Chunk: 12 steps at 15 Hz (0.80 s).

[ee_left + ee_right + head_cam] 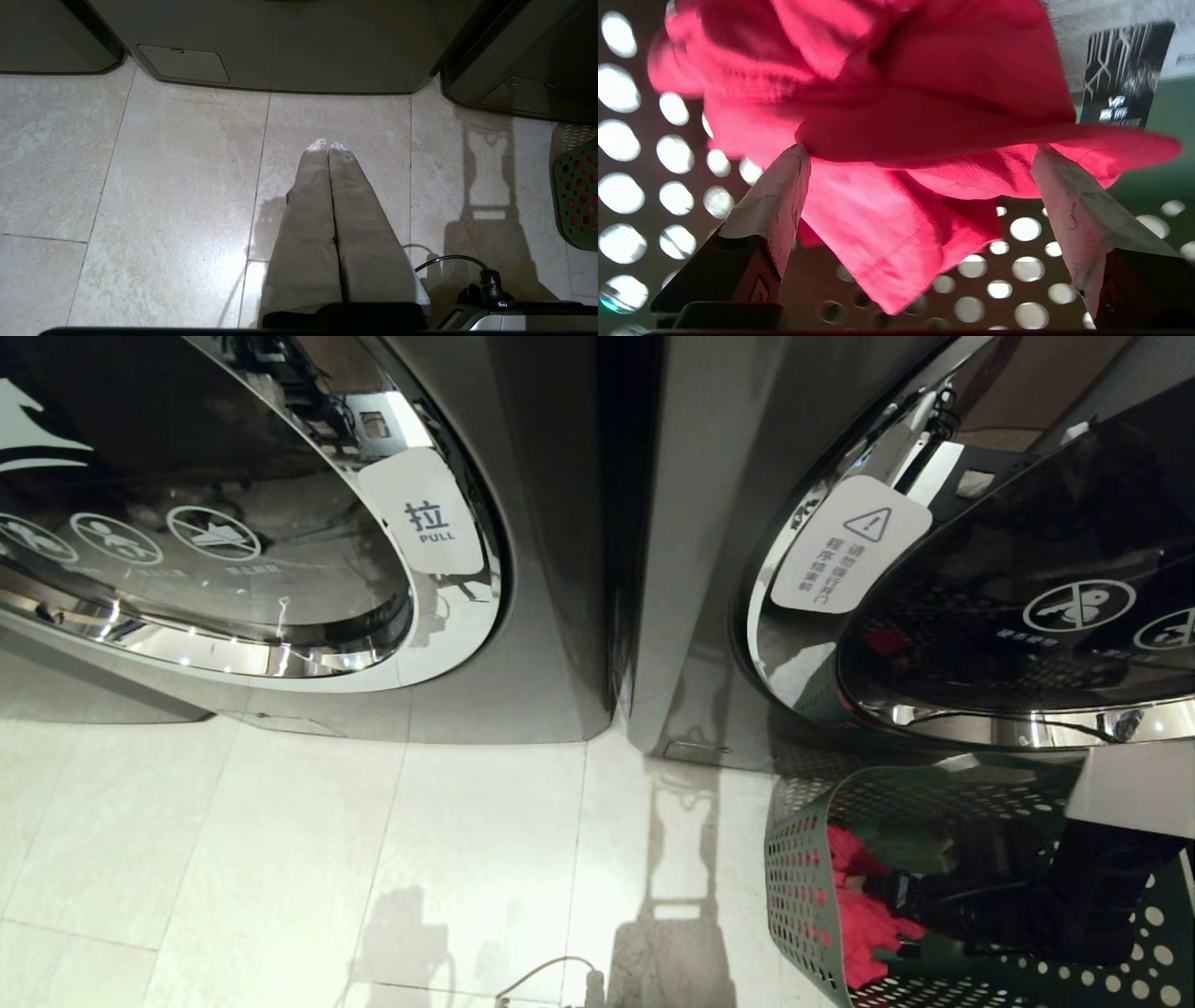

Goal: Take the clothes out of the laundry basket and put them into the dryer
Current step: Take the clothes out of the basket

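The green perforated laundry basket (798,887) stands on the floor at the lower right, with red clothes (864,919) inside. My right arm reaches down into it, and my right gripper (901,896) is at the red clothes. In the right wrist view the right gripper (920,150) is open wide, with the red clothes (896,107) bunched just past its fingertips (784,186) and a flap hanging between them. The dryer (709,523) rises behind the basket; its round glass door (1018,607) mirrors the basket. My left gripper (328,145) hangs shut and empty over the floor tiles.
A second machine with a "PULL" sticker (425,513) stands to the left, separated by a narrow gap. Pale floor tiles (280,859) spread in front of both. A cable (546,980) lies at the near edge. The basket's edge (577,196) shows in the left wrist view.
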Tool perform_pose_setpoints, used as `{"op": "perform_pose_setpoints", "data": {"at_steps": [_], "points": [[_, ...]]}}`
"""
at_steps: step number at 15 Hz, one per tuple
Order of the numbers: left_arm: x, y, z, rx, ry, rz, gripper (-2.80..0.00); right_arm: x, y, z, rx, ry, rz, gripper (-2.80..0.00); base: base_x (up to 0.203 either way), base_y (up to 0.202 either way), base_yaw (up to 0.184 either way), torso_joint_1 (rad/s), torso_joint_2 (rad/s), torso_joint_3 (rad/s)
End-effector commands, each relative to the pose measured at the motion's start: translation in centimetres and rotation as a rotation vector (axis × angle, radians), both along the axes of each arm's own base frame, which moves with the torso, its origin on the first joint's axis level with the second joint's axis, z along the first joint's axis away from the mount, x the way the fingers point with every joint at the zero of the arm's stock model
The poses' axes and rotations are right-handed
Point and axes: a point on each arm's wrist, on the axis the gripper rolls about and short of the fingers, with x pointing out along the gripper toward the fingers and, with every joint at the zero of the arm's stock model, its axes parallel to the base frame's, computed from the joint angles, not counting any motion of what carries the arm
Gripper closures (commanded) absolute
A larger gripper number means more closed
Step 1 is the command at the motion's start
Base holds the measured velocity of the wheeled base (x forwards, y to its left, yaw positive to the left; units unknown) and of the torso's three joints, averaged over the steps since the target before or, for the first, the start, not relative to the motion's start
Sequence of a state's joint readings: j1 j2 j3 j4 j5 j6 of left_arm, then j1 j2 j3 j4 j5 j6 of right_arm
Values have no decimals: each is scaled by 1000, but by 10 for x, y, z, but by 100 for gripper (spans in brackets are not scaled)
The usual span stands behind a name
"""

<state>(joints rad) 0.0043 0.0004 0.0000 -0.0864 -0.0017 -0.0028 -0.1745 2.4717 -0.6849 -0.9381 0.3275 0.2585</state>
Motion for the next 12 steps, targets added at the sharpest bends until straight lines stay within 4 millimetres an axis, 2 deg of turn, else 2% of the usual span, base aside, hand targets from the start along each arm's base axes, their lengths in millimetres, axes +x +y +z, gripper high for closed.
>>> {"op": "perform_pose_setpoints", "data": {"at_steps": [1,4,7,10,12], "points": [[2,0,-9,0,29,0,0,0,1,0,-2,-20,56,-280,0,0,0,0,0,0],[2,0,-9,0,29,0,0,-5,-10,-1,88,-24,109,-280,0,0,0,0,0,0],[2,0,-9,0,29,0,0,-10,-32,-1,28,-54,122,-280,0,0,0,0,0,0],[2,0,-9,0,29,0,0,-15,-40,-1,79,-95,192,-280,0,0,0,0,0,0],[2,0,-9,0,29,1,0,-14,-46,-2,25,-145,225,-280,0,0,0,0,0,0]]}}
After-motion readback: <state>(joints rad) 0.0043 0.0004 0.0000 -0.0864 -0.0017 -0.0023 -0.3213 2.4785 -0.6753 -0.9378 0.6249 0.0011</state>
